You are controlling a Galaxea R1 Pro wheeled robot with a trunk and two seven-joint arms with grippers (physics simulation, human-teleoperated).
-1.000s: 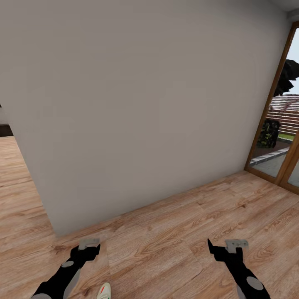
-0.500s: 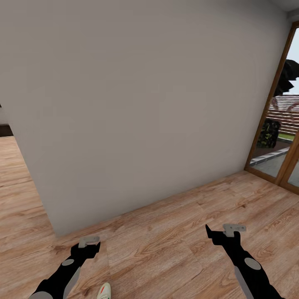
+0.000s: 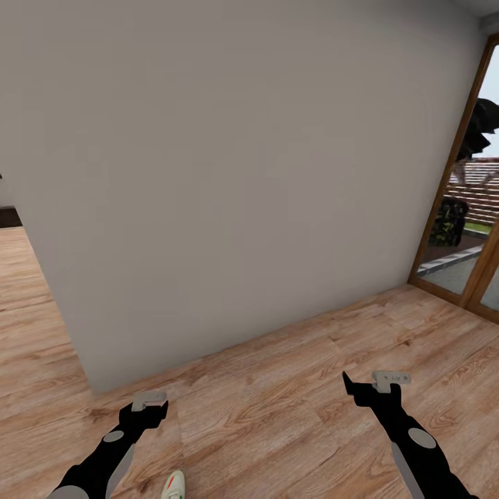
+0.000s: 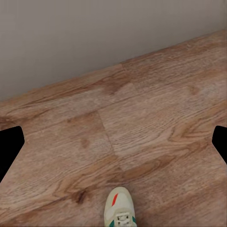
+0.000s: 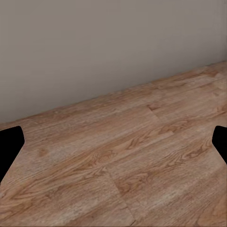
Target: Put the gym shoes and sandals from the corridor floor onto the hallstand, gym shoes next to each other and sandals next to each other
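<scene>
One gym shoe (image 3: 173,486) lies on the corridor floor (image 3: 277,416) at the near edge of the head view, cream-white with a red toe patch. In the left wrist view its toe (image 4: 119,211) points toward the wall, with green stripes showing at the laces. My left gripper (image 3: 147,410) hangs open above the floor, just beyond and left of the shoe; its dark fingertips (image 4: 9,146) stand wide apart. My right gripper (image 3: 371,387) is also open over bare planks, nothing between its fingertips (image 5: 10,145). The sandals and the hallstand are out of view.
A plain grey wall (image 3: 235,173) stands close ahead, its corner (image 3: 86,374) to the left, with more wood floor (image 3: 28,305) running past it. A wood-framed glass door (image 3: 461,229) is at the right, showing paved ground outside.
My right arm has reached a little forward over the floor. The left arm and the shoe have hardly moved.
</scene>
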